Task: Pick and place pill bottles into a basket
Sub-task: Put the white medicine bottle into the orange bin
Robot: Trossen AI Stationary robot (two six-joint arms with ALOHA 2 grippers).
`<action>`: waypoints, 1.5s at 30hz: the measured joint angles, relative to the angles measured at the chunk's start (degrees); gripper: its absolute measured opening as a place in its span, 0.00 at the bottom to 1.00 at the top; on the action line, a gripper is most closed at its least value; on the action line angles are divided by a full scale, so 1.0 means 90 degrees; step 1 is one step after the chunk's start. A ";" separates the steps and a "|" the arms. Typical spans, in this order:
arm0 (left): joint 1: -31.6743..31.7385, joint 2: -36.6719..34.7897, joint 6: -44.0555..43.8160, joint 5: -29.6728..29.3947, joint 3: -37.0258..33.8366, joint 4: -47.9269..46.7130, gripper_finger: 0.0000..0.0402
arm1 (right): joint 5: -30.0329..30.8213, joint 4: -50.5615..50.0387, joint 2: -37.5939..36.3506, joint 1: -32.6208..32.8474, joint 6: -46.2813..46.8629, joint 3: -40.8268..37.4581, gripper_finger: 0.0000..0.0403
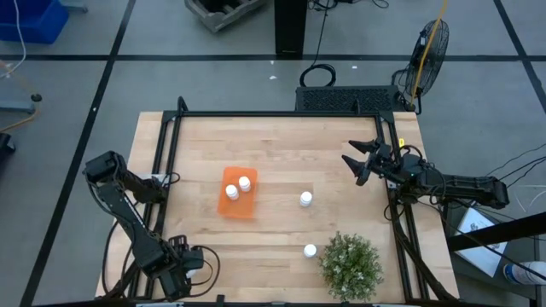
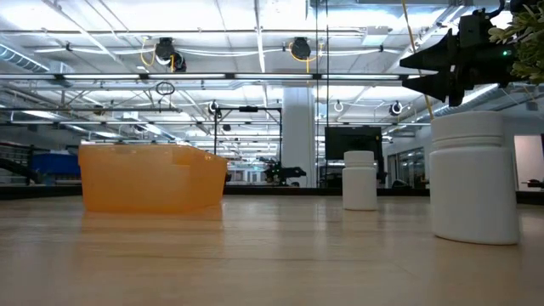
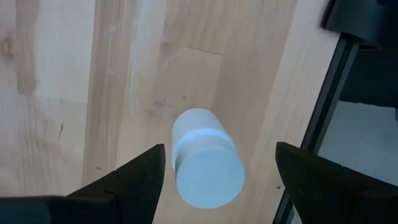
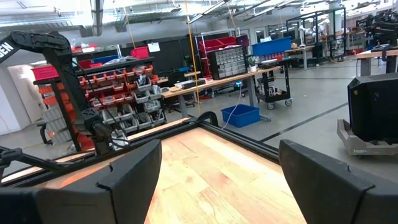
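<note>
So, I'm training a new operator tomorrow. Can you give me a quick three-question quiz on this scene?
1. How many pill bottles are inside the basket?
2. True or false: the left pincer is open, with a bottle between its fingers.
3. The right pincer, open, hangs where? A) over the basket B) over the right side of the table C) over the plant

Key: 1) two; 2) true; 3) B
</note>
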 joint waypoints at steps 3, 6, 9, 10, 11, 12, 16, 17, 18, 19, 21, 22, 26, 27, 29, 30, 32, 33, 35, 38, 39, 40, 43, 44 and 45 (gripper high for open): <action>-0.0003 0.0000 -0.0009 0.0021 0.0000 -0.0002 0.77 | 0.0000 0.0000 0.0000 0.0000 0.0000 0.0000 0.78; -0.0045 0.0000 -0.0038 0.0020 0.0000 -0.0005 0.77 | 0.0000 0.0000 0.0000 -0.0001 0.0000 0.0000 0.78; -0.0083 0.0093 -0.0053 0.0132 0.0000 -0.0010 0.77 | 0.0000 0.0000 0.0000 0.0000 0.0000 0.0000 0.78; -0.0099 0.0151 -0.0046 0.0172 0.0000 -0.0007 0.77 | 0.0000 0.0000 -0.0002 -0.0002 0.0000 0.0000 0.78; -0.0112 0.0210 -0.0039 0.0197 -0.0002 -0.0010 0.77 | 0.0000 0.0000 0.0000 -0.0002 0.0000 0.0000 0.78; -0.0119 0.0255 -0.0025 0.0231 -0.0002 -0.0003 0.77 | 0.0000 0.0000 -0.0002 0.0000 0.0000 0.0000 0.78; -0.0114 0.0373 0.0067 0.0279 -0.0005 -0.0005 0.77 | 0.0000 0.0007 0.0000 0.0000 0.0000 0.0000 0.78; -0.0114 0.0376 0.0069 0.0279 -0.0005 -0.0002 0.77 | 0.0000 0.0012 0.0000 0.0000 0.0000 0.0000 0.78; -0.0114 0.0374 0.0070 0.0276 -0.0005 -0.0002 0.77 | 0.0000 0.0027 0.0000 0.0000 0.0000 0.0000 0.78; -0.0114 0.0375 0.0068 0.0274 -0.0005 -0.0002 0.77 | 0.0000 0.0047 -0.0002 0.0000 0.0000 0.0000 0.78; -0.0114 0.0376 0.0066 0.0270 -0.0005 -0.0005 0.77 | 0.0000 0.0051 -0.0002 0.0000 0.0000 0.0000 0.78; -0.0114 0.0376 0.0067 0.0261 -0.0005 -0.0005 0.77 | 0.0000 0.0051 0.0000 -0.0001 0.0000 0.0000 0.78; -0.0114 0.0376 0.0085 0.0184 -0.0005 -0.0062 0.77 | 0.0000 0.0051 0.0000 0.0000 0.0006 0.0000 0.78; -0.0114 0.0376 0.0144 0.0182 -0.0005 -0.0087 0.76 | 0.0000 0.0050 -0.0001 -0.0001 0.0015 0.0000 0.78; -0.0114 0.0376 0.0187 0.0189 -0.0005 -0.0133 0.73 | 0.0000 0.0051 -0.0001 0.0000 0.0015 0.0000 0.78; -0.0109 0.0376 0.0224 0.0196 -0.0005 -0.0159 0.69 | 0.0000 0.0049 -0.0002 -0.0001 0.0015 0.0000 0.78; -0.0076 0.0376 0.0311 0.0264 -0.0005 -0.0158 0.57 | 0.0000 0.0049 0.0000 0.0000 0.0015 0.0000 0.78; -0.0058 0.0376 0.0377 0.0289 -0.0003 -0.0152 0.49 | 0.0000 0.0049 -0.0002 -0.0001 0.0015 0.0000 0.78; 0.0005 0.0368 0.0660 0.0404 0.0005 -0.0159 0.39 | 0.0000 0.0047 -0.0002 -0.0001 0.0017 0.0000 0.78; 0.0157 0.0348 0.0971 0.0551 0.0005 -0.0153 0.39 | 0.0000 0.0046 -0.0002 0.0000 0.0017 0.0000 0.78; 0.0208 0.0326 0.0969 0.0495 0.0005 -0.0131 0.39 | 0.0000 0.0046 0.0000 -0.0002 0.0017 0.0000 0.78; 0.0266 0.0284 0.0964 0.0387 0.0004 -0.0100 0.39 | 0.0000 0.0046 -0.0002 0.0000 0.0017 0.0000 0.78; 0.0452 0.0140 0.1178 -0.0054 0.0051 -0.0036 0.39 | -0.0002 0.0044 0.0000 -0.0002 0.0019 0.0000 0.78; 0.0514 0.0089 0.1331 -0.0161 0.0098 -0.0049 0.39 | -0.0003 0.0044 -0.0002 0.0000 0.0019 0.0000 0.78; 0.0591 0.0033 0.1507 -0.0251 0.0154 -0.0063 0.39 | -0.0005 0.0042 -0.0002 0.0000 0.0019 0.0000 0.78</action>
